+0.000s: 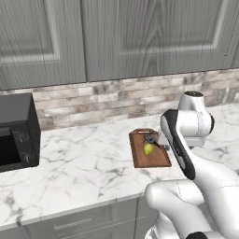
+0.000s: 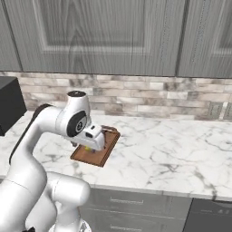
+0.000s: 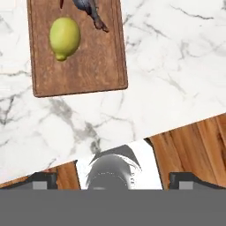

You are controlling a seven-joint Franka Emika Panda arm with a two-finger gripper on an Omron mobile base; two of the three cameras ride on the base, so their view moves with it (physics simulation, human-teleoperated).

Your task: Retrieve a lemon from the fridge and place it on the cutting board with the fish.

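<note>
The gripper (image 3: 113, 178) stands wide open and empty, its two dark fingertips (image 3: 42, 178) far apart at the bottom of the hand view, raised above the counter and holding nothing. Beyond it lies the white, grey-veined marble counter (image 1: 84, 163), and on that the cutting board (image 3: 77, 66), reddish-brown with a darker rim, flat and well back from the front edge. The lemon (image 3: 65, 37) rests on the board, free of the fingers, with the fish (image 3: 90, 9) just beside it near the board's far end; whether the two touch cannot be told. From the left base view the lemon (image 1: 148, 149) sits mid-board, in plain view beside the arm. Bare marble stretches to both sides of the board (image 2: 95, 155), wider on the right in the right base view. A brick-pattern backsplash (image 1: 107, 98) runs behind the counter, grey panelled wall cabinets (image 2: 113, 31) hang above it, and grey drawers (image 1: 74, 224) sit below the front edge. A black appliance (image 1: 16, 130) stands on the counter far to the left.
</note>
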